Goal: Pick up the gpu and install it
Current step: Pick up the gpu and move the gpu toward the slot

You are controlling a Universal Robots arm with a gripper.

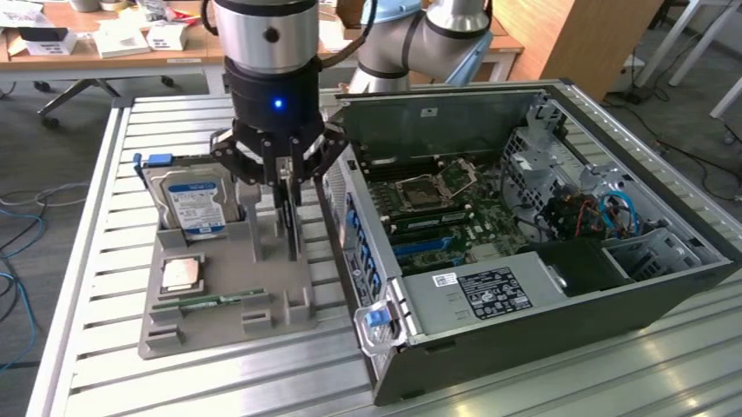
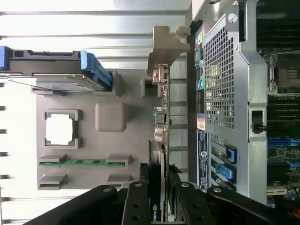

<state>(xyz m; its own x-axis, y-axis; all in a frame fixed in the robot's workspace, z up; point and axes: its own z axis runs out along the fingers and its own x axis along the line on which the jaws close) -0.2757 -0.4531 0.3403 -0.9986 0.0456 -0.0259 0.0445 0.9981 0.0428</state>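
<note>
The gpu is a thin black card held on edge above the grey parts holder, right beside the open computer case. My gripper hangs straight down over it, its fingers shut on the card's upper edge from both sides. In the wrist view the gpu runs edge-on away from my gripper, with its silver bracket at the far end. The card's lower edge is clear of the holder.
On the holder are a silver hard drive with a blue label, a square processor and a green memory stick. The case lies open with its motherboard and blue slots exposed. Everything rests on a slatted aluminium table.
</note>
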